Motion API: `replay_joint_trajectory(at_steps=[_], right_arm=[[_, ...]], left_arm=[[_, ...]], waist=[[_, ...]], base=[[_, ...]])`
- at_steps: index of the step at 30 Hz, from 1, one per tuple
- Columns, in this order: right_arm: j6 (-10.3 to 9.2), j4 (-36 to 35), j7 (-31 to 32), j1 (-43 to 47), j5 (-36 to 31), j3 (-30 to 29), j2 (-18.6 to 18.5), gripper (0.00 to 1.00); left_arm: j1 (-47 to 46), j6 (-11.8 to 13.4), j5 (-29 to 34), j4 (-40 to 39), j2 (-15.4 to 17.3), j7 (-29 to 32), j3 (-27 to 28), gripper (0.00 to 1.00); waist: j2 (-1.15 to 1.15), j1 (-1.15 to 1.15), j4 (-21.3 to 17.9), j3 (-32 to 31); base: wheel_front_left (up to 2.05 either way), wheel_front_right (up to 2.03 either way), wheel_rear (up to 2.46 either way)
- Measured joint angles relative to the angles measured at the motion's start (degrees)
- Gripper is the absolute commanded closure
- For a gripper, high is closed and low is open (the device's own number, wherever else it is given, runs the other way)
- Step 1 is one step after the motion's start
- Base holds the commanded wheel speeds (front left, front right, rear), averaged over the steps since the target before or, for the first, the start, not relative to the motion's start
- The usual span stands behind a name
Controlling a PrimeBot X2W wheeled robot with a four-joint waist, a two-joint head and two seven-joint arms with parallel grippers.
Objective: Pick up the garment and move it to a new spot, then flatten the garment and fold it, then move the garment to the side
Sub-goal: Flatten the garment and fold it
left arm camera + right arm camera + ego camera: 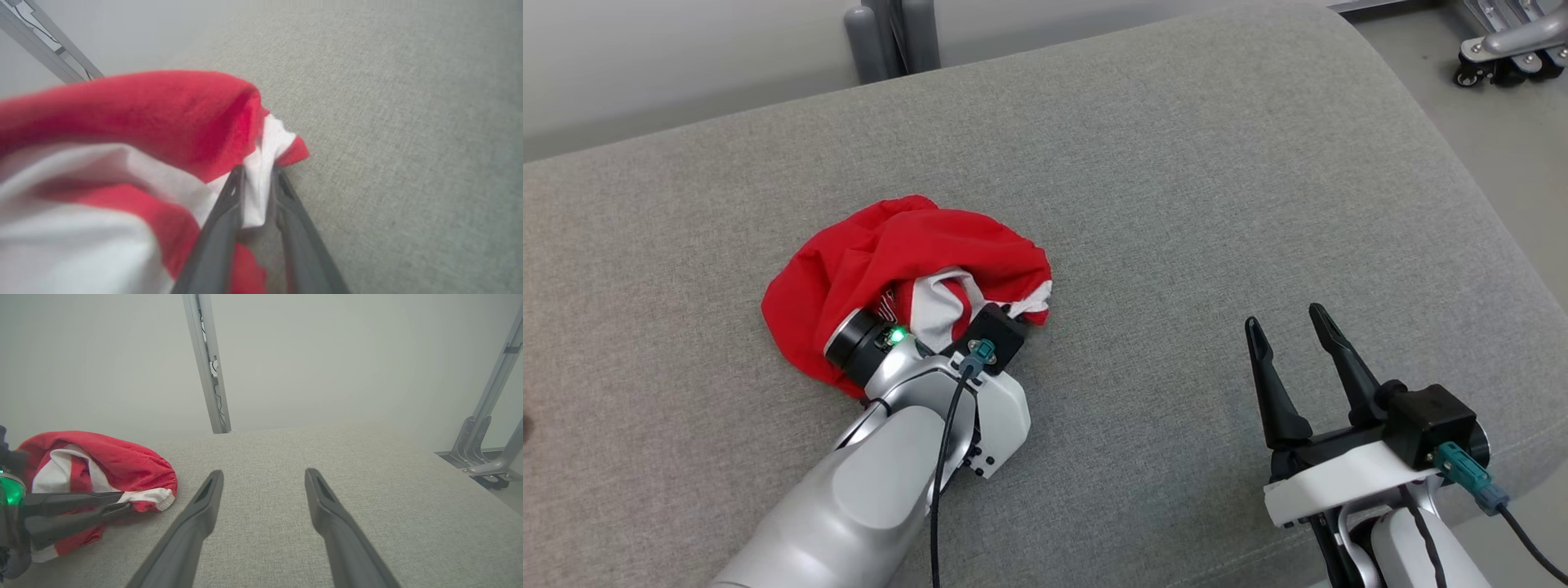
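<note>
The pale left forearm [866, 490] is nearest the head camera, rising from the bottom edge toward the garment [890, 253]. Its wrist [915, 367], with a green light lit, lies against the garment's near edge and hides the fingers from this view. The garment is a crumpled red heap with white cloth showing in its near folds. It lies on a grey upholstered cushion [1176, 204], which spreads out around it on every side. The right gripper [1284, 318] is to the right of the garment and well apart from it. Its two dark fingers are spread, with nothing between them. Far beyond the garment to the right, a wheeled metal frame [1503, 57] stands on the floor.

In the left wrist view, the left gripper [257, 171] is at the garment's edge. Its fingers [229, 212] are drawn close together with a fold of white cloth pinched between them. A thick red fold of the garment lies just past the fingertips, and more white and red cloth is bunched beside the fingers.

In the right wrist view, the right gripper's fingers stand wide apart over bare cushion, touching nothing. The garment lies off to one side of them, and the left gripper's fingers reach in over its lower edge and meet at the white hem. Behind the garment, a grey metal post [208, 363] rises against the pale wall.
</note>
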Motion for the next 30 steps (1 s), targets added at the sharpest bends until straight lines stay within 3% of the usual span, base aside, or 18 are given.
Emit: replay_joint_trajectory(at_steps=[6, 11, 18, 24, 27, 28, 30], right_arm=[[0.0, 0.52, 0.0, 0.15, -0.07, 0.07, 0.01, 0.0], [0.01, 0.87, 0.0, 0.72, -0.08, 0.65, 0.02, 0.0], [0.01, 1.14, 0.0, 1.55, 0.13, 1.22, 0.01, 0.0], [0.0, 1.29, 0.0, 1.89, 0.52, 1.63, 0.02, 0.0], [0.0, 1.31, 0.0, 1.93, 0.52, 1.59, 0.0, 0.0], [0.0, 1.31, 0.0, 2.02, 0.51, 1.56, 0.01, 0.0], [0.0, 1.29, 0.0, 2.09, 0.51, 1.56, 0.01, 0.0]], left_arm=[[-0.12, -0.85, -6.87, -0.82, 0.04, -2.86, -0.46, 1.0], [0.41, -4.19, -22.24, -8.76, 0.01, -6.32, 1.76, 1.0], [-2.18, -5.86, -41.24, -18.78, 0.03, -8.48, 2.52, 1.0], [-6.79, -4.64, -55.0, -27.72, -0.04, -9.22, 7.36, 1.0], [-8.06, -3.67, -55.97, -30.41, -0.04, -9.25, 10.98, 1.0], [-8.08, -1.86, -55.92, -31.18, -0.04, -9.32, 13.61, 1.0], [-7.47, -1.04, -55.99, -30.86, -0.03, -9.32, 14.11, 1.0]], waist=[[0.0, 0.0, 0.13, -1.39], [0.0, 0.0, 0.14, -3.44], [0.0, 0.0, -0.34, -5.37], [0.0, 0.0, -1.03, -6.47], [0.0, 0.0, -1.15, -6.69], [0.0, 0.0, -1.17, -6.83], [0.0, 0.0, -1.15, -6.84]], base=[[0.0, 0.0, 0.0], [0.0, 0.0, 0.0], [0.0, 0.0, 0.0], [0.0, 0.0, 0.0], [0.0, 0.0, 0.0], [0.0, 0.0, 0.0], [0.0, 0.0, 0.0]])
